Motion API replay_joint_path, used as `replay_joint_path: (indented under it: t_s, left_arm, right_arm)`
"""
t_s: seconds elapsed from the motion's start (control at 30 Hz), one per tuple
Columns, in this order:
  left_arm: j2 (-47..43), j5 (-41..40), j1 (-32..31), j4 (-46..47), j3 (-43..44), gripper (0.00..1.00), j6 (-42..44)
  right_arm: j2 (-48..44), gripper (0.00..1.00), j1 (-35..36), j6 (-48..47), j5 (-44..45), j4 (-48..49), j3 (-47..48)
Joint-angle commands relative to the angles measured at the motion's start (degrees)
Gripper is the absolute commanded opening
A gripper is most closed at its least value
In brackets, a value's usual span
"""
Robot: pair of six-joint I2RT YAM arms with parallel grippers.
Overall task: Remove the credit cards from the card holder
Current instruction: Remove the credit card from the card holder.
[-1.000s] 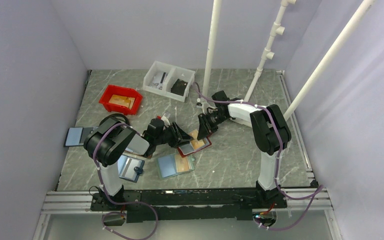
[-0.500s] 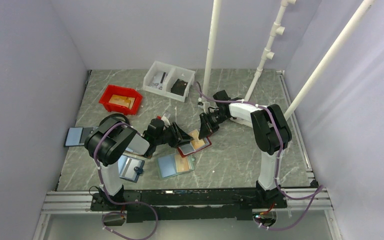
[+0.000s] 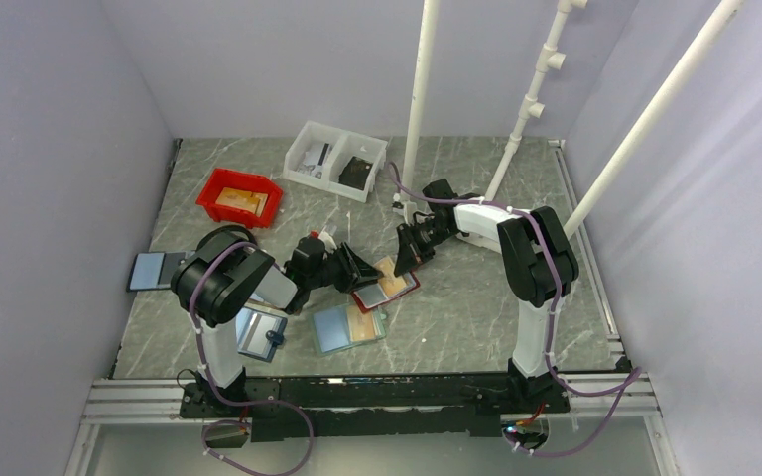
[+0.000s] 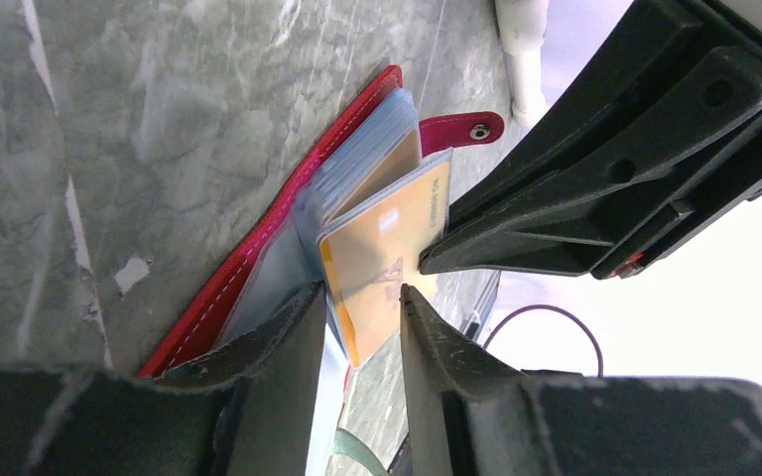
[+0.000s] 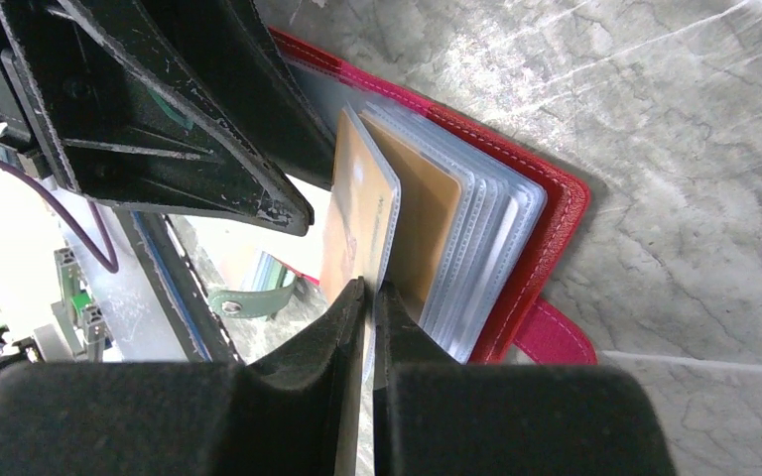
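Observation:
The red card holder lies open on the table, its clear sleeves fanned up and its pink tab off to one side. A tan-orange credit card stands up out of the sleeves. My right gripper is shut on that card's edge. From the opposite side, my left gripper has its jaws apart with the card's lower corner in the gap. Its left finger rests against the holder's pale inside leaf. From above, the two grippers meet nose to nose over the holder.
A teal holder with an orange card lies just in front. A navy blue holder with grey inside sits by the left arm, and another flat holder is at the far left. A red bin, a white bin and white poles stand behind.
My right gripper's jaws have closed onto the tan-orange card. The left gripper's jaws have narrowed slightly. Neither arm has shifted noticeably.

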Motion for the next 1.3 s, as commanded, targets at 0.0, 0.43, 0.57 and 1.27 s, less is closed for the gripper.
replay_joint_path:
  t_s: [0.0, 0.43, 0.57, 1.27]
  left_arm:
    - [-0.1, -1.1, -0.1, 4.3, -1.1, 0.39, -0.9]
    - [-0.2, -1.2, -0.1, 8.8, -1.0, 0.30, -1.9]
    - [-1.3, -1.7, -0.1, 8.4, -0.7, 0.29, -1.4]
    - [-5.3, -0.4, 0.1, 1.4, 3.2, 0.06, 5.3]
  right_arm:
    - [1.4, 0.00, 1.0, -0.5, 2.3, -0.2, 1.2]
    - [3.7, 0.00, 3.5, -0.4, 8.2, -1.5, 2.4]
    - [3.4, 0.02, 3.1, -0.2, 10.2, -1.7, 2.5]
    - [-0.5, 0.09, 1.4, -1.4, 8.7, -2.2, 1.8]
